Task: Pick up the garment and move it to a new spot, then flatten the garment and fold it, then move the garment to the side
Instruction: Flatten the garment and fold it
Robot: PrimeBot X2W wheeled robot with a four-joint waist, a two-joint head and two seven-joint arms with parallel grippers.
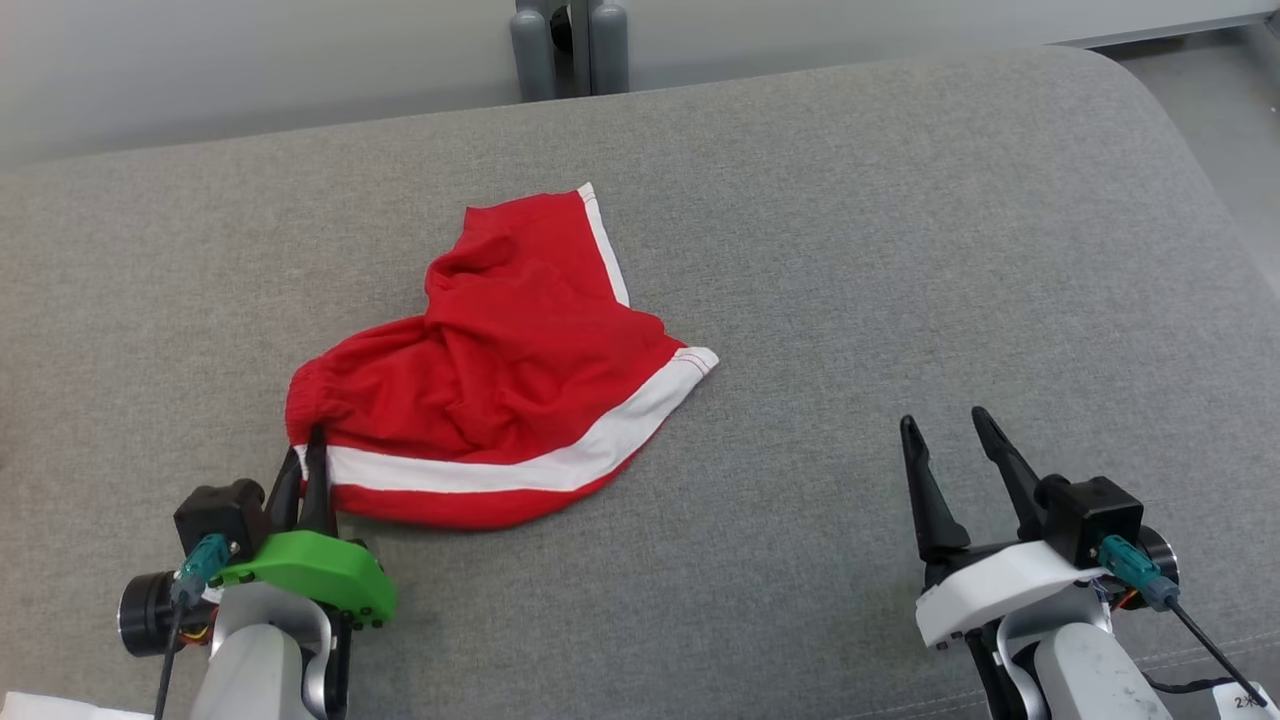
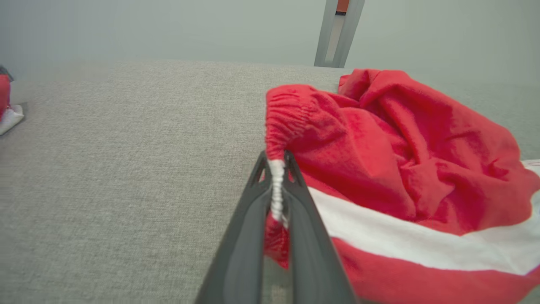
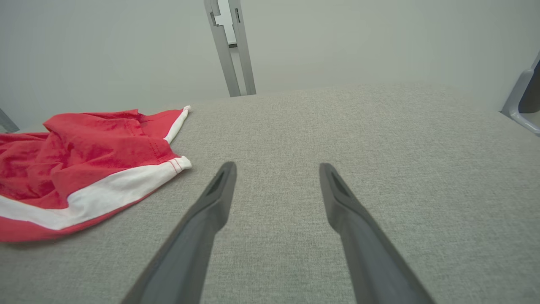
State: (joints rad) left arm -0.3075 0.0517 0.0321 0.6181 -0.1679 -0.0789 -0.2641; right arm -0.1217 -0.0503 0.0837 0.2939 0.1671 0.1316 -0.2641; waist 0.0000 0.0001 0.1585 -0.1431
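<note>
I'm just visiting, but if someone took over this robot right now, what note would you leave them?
The left gripper is shut on the waistband corner of the red shorts.
The right gripper is open and empty, well apart from the shorts.
The shorts lie crumpled on the grey cushion.
Done: the grasp.
Left: lift and move, flatten, fold, set aside.
</note>
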